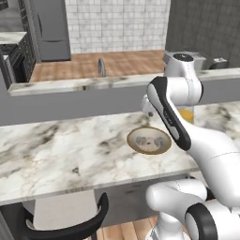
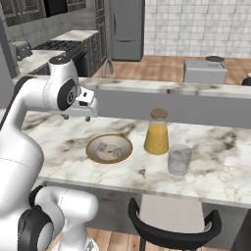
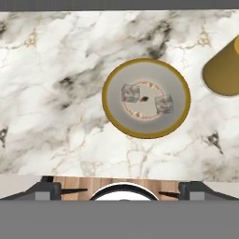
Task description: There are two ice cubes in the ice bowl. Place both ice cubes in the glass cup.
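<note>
While spread wide, end effector (image 3: 122, 190) empty, above ice bowl (image 3: 112, 120)

The arm (image 1: 206, 145) was glossy white with rounded, thick links. Black bands marked its joints, and a long black stripe ran along one link. The top joint had a dark round cap. The fingers (image 3: 49, 190) were small and dark.

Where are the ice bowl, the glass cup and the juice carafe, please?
ice bowl (image 3: 179, 88): hand view, bare grey inside.
glass cup (image 2: 179, 160): right base view, side wall.
juice carafe (image 2: 157, 137): right base view, orange body.
</note>
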